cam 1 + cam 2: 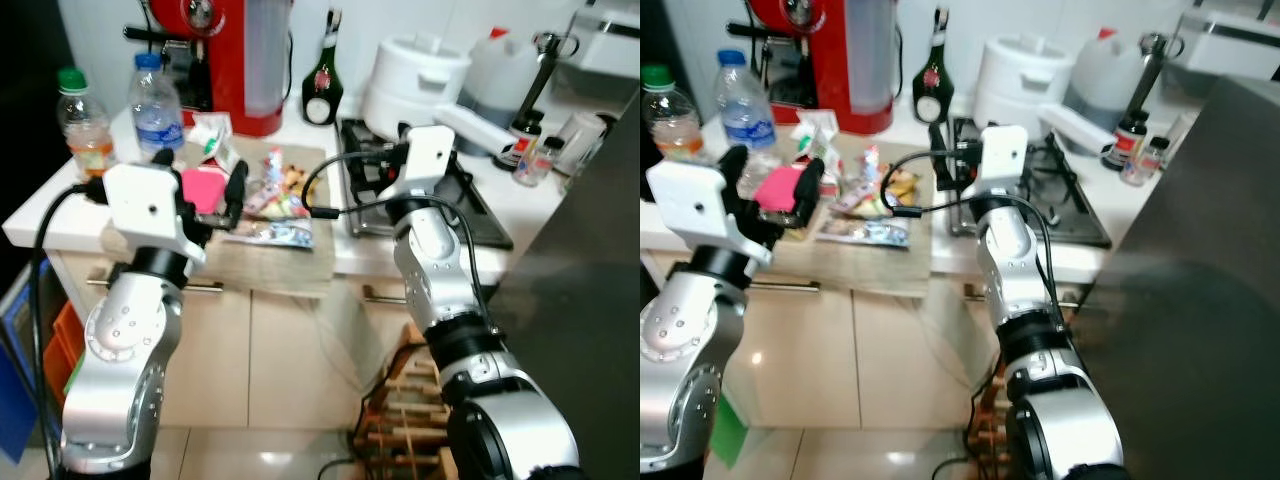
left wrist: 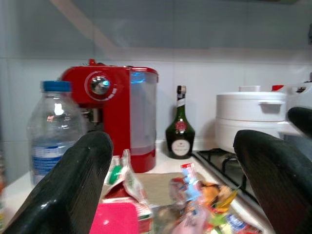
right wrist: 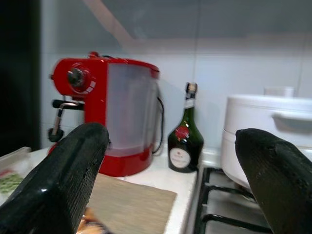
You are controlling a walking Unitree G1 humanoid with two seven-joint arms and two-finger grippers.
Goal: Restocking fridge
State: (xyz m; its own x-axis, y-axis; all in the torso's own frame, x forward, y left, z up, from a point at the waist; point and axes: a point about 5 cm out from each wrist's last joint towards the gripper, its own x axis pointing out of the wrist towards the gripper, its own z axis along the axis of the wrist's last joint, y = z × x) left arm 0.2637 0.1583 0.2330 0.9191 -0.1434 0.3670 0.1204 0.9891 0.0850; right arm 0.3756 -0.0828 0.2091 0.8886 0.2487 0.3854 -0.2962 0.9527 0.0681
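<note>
1. Both end effectors gape wide: left end effector (image 1: 205,190) flanks a pink pack (image 1: 203,188); right end effector (image 1: 948,152) hovers by the stove (image 1: 1072,205).
2. Snack packets (image 1: 275,200) lie flat mid-bench (image 1: 60,215), lengthwise along the counter's front edge.

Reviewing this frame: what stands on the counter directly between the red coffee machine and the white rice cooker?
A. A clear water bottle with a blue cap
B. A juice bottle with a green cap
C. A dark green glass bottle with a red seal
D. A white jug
C: the dark green glass bottle stands against the wall between the red coffee machine and the white rice cooker.
</note>
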